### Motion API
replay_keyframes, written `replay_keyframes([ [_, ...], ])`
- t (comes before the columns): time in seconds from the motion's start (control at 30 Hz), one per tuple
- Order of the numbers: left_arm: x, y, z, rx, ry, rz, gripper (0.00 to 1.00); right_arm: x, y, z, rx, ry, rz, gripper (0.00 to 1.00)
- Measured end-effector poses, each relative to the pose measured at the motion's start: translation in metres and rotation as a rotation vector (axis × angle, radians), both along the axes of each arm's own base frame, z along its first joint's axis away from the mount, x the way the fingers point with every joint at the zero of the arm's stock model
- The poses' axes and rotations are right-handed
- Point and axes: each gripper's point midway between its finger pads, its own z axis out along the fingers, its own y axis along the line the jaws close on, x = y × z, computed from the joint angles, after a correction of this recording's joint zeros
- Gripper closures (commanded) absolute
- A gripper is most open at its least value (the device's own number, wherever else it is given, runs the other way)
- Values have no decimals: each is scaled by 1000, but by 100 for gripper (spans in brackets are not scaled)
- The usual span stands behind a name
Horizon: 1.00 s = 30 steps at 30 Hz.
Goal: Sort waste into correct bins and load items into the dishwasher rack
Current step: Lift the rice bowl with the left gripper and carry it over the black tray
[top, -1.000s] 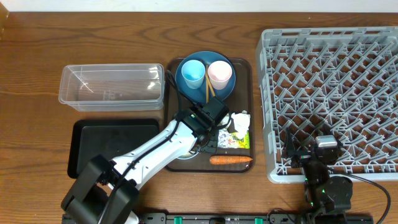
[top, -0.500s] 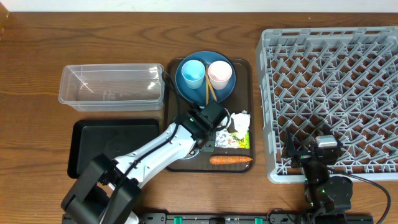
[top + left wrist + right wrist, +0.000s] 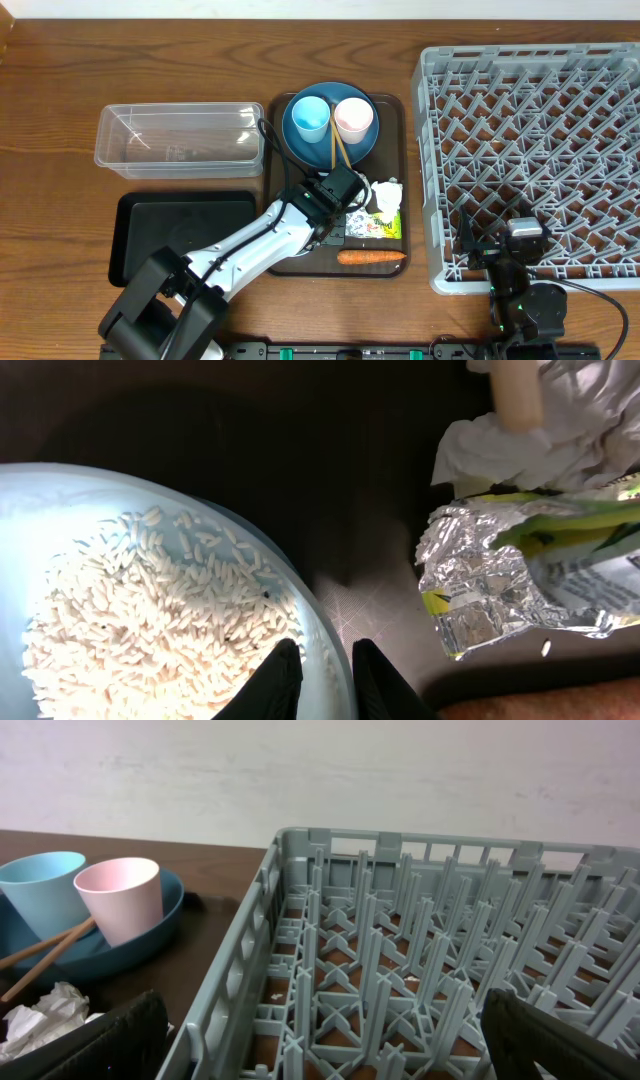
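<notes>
Wooden desk [image 3: 60, 80]: dark brown, strong grain, fills overhead view; bare wood along left edge and back edge. Same desk seen as dark strip in right wrist view [image 3: 215, 860].

Brown serving tray [image 3: 404, 140]: rectangular, rounded corners, raised rim, long side running back to front. Sits flat mid-desk, nearer front edge than back edge. Dark, slightly glossy floor close up in left wrist view [image 3: 300, 460].

Pale wall [image 3: 300, 770]: plain, off-white, behind desk's back edge; thin strip in overhead view [image 3: 300, 8].

Small tan object [image 3: 4, 40] at desk's back left corner, cut off by frame; kind unclear.
</notes>
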Motion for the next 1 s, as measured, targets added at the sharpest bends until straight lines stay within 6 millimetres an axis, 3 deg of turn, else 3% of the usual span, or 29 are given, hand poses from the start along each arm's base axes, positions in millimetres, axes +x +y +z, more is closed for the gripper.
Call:
replay_keyframes([
  [0.03, 0, 0, 0, -1, -1, 0, 81, 0, 0, 0, 0, 0, 0, 1],
  [0.07, 0, 0, 0, -1, 0, 2, 94, 0, 0, 0, 0, 0, 0, 1],
  [0.5, -1, 2, 5, -1, -15, 2, 94, 0, 0, 0, 0, 0, 0, 1],
  [0.63, -3, -2, 27, -56, -42, -3, 94, 0, 0, 0, 0, 0, 1, 1],
  [0.8, -6, -3, 67, -146, -115, -9, 94, 0, 0, 0, 0, 0, 0, 1],
  [1.0, -9, 22, 108, -209, -186, 47, 94, 0, 0, 0, 0, 0, 0, 1],
])
